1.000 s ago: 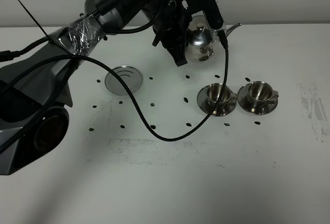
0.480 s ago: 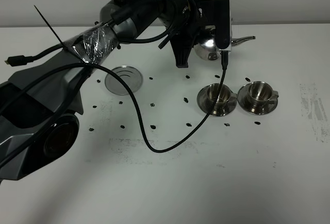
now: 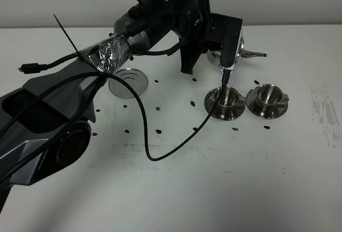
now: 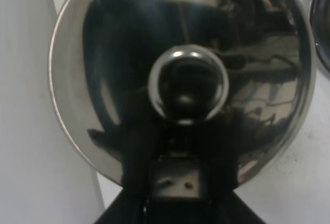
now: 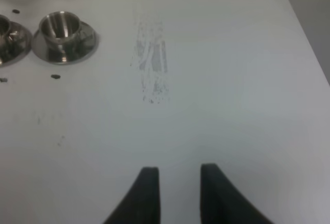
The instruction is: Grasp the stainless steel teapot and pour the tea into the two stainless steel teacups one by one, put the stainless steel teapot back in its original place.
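My left gripper (image 3: 218, 50) is shut on the handle of the stainless steel teapot (image 3: 239, 47) and holds it in the air behind the two teacups, its thin spout (image 3: 256, 54) pointing right. The left wrist view looks down on the domed lid (image 4: 103, 53) and its knob (image 4: 188, 82); my gripper (image 4: 178, 182) is dark below it. The two teacups (image 3: 227, 98) (image 3: 267, 96) stand on their saucers; they also show in the right wrist view (image 5: 61, 25) (image 5: 4, 30). The round steel base (image 3: 128, 82) is bare. My right gripper (image 5: 179, 193) is mostly shut and empty. No tea shows.
A black cable (image 3: 144, 136) hangs from the left arm and loops over the table between the base and the cups. Small black marks (image 3: 159, 107) dot the table. A grey scuffed patch (image 5: 152, 64) lies right of the cups.
The left arm has carried the teapot to the right and lower, and the spout now points right, over the space behind the right cup. The cups and the base have not moved.
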You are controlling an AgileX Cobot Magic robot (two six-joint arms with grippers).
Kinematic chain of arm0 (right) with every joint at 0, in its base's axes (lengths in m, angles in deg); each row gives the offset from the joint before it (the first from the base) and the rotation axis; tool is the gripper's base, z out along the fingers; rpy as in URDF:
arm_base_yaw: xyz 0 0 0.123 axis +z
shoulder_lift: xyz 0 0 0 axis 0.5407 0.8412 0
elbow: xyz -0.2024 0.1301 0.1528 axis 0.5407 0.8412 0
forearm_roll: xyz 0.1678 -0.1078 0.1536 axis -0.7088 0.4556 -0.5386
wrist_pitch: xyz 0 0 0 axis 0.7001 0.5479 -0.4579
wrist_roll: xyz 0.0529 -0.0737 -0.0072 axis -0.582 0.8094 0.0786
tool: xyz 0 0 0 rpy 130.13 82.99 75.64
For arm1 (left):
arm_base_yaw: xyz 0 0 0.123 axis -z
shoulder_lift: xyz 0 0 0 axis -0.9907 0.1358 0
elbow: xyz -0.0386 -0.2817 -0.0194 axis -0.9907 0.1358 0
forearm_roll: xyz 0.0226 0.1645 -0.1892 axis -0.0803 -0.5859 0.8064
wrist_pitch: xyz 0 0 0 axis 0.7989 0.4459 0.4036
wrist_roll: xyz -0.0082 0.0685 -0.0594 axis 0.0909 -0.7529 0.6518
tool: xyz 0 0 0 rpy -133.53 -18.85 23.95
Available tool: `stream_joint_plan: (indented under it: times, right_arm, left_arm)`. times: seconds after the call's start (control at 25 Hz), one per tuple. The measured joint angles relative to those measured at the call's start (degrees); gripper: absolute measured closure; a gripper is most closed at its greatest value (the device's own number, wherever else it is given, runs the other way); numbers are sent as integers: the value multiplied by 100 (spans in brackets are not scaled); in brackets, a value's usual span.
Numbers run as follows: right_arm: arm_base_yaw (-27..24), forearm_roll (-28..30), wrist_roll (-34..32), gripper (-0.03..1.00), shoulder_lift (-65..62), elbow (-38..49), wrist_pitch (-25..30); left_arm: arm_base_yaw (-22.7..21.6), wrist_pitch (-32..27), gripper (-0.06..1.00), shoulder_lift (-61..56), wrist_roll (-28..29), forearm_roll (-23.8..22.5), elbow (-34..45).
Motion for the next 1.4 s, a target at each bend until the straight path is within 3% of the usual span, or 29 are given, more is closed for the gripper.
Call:
stream_joint_plan:
  times: [0.24,1.4]
  right_arm:
    - [0,0,0,78,0,0,0]
    - [0,0,0,78,0,0,0]
  left_arm:
    - [116,114,76,63,-322,-316,0]
    - [672,378,76,251,-274,-1798,0]
